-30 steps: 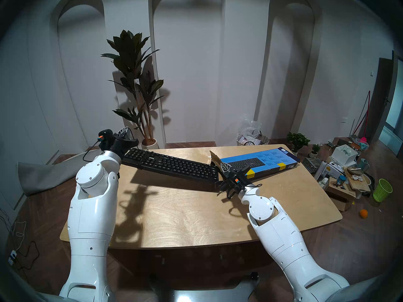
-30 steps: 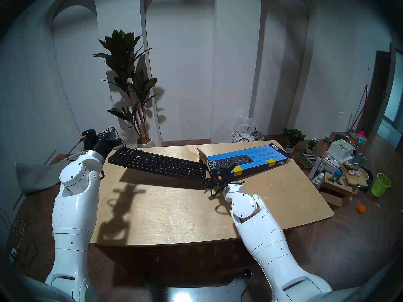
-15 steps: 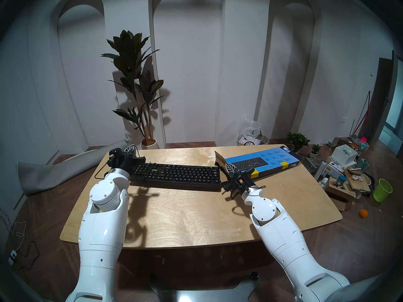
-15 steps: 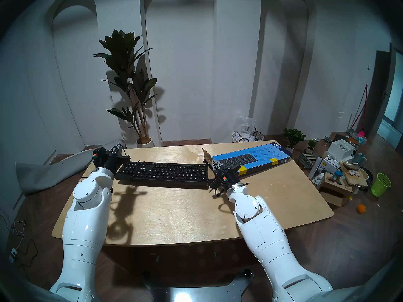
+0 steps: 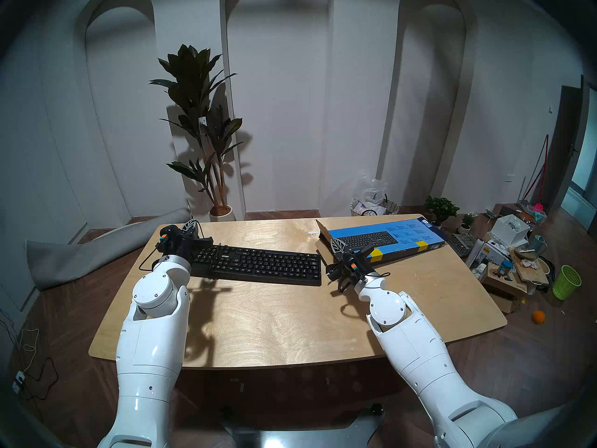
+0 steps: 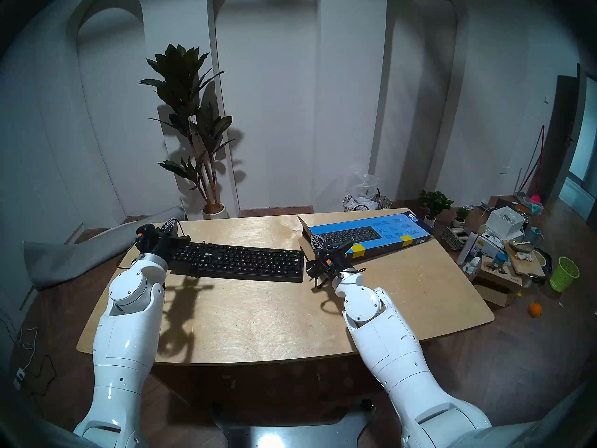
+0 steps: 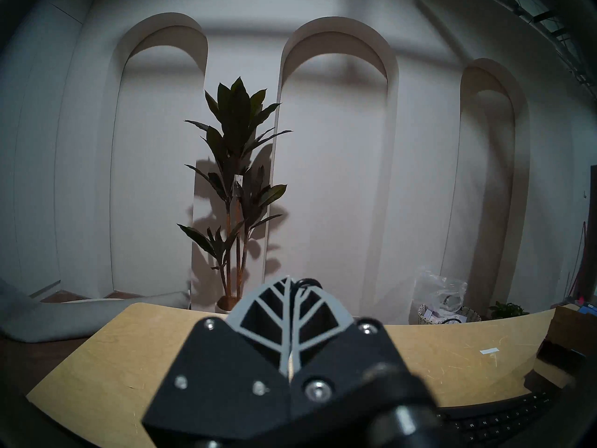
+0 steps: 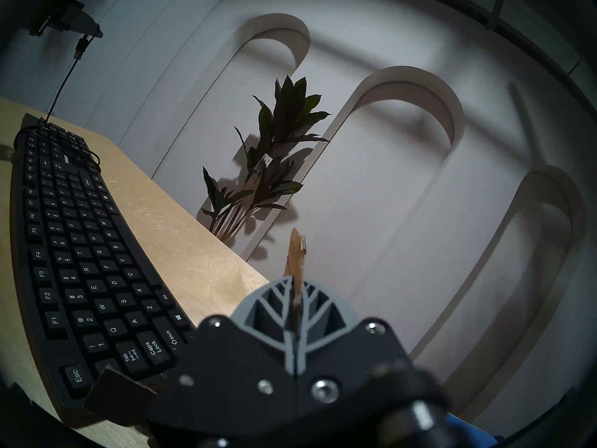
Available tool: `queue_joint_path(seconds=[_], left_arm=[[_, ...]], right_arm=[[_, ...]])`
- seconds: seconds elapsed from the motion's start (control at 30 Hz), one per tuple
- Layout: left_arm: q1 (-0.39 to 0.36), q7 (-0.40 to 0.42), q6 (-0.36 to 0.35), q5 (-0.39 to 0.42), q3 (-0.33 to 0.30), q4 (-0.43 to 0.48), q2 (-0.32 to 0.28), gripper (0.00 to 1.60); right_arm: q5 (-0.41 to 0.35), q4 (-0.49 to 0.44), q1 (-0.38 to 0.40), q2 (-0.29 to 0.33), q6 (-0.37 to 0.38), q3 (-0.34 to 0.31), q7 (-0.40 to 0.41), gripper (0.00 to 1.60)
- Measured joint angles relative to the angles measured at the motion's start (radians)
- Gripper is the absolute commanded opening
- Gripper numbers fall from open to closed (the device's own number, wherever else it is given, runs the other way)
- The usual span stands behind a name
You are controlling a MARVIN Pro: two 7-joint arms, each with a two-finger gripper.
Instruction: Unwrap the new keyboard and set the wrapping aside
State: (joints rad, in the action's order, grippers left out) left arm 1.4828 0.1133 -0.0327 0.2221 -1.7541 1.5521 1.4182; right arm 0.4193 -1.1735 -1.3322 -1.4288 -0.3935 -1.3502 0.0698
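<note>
A: What can we not make out? The left gripper (image 5: 193, 227) sits over the keyboard's (image 5: 263, 264) left end, and our own forearm hides that corner. In the left wrist view the fingers (image 7: 284, 311) press together; something thin and dark pokes out at their tips, perhaps the cable (image 5: 203, 234), but we cannot tell whether they grip it.

B: We see the right gripper (image 5: 337, 246) more clearly. Its fingers (image 8: 292, 303) are closed on a brown flap (image 8: 296, 260) of the box (image 5: 392, 240), which stands up between them. The box's near left corner is hidden behind that wrist.

A: The keyboard lies flat on the surface (image 5: 290, 321), left of the box and apart from it, keys up. In the left wrist view only its edge shows, cut off at the lower right.

B: The surface is pale scratched wood with rounded corners. Behind it we see a white wall with three arches, a plant (image 5: 200, 121) in a white pot, a basket (image 5: 374, 206), and clutter with a green bin (image 5: 566, 281) on the floor at right.
</note>
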Motion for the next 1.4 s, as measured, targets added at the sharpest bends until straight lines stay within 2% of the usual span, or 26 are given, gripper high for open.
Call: queue_joint_path(seconds=[0.33, 0.77, 1.07, 1.4], left_arm=[[0.024, 0.021, 0.011, 0.009, -0.005, 0.0, -0.002, 0.0], [0.104, -0.003, 0.053, -0.045, 0.03, 0.013, 0.015, 0.0], [0.169, -0.021, 0.076, -0.062, -0.026, 0.075, -0.003, 0.0], [0.202, -0.027, 0.086, -0.084, -0.093, 0.087, -0.043, 0.0]], right_arm=[[0.008, 0.042, 0.029, -0.023, 0.001, -0.003, -0.035, 0.0], [0.012, 0.063, 0.071, -0.026, 0.003, -0.018, -0.049, 0.0], [0.025, 0.097, 0.11, -0.025, 0.002, -0.022, -0.05, 0.0], [0.026, 0.106, 0.117, -0.033, -0.004, -0.019, -0.05, 0.0]])
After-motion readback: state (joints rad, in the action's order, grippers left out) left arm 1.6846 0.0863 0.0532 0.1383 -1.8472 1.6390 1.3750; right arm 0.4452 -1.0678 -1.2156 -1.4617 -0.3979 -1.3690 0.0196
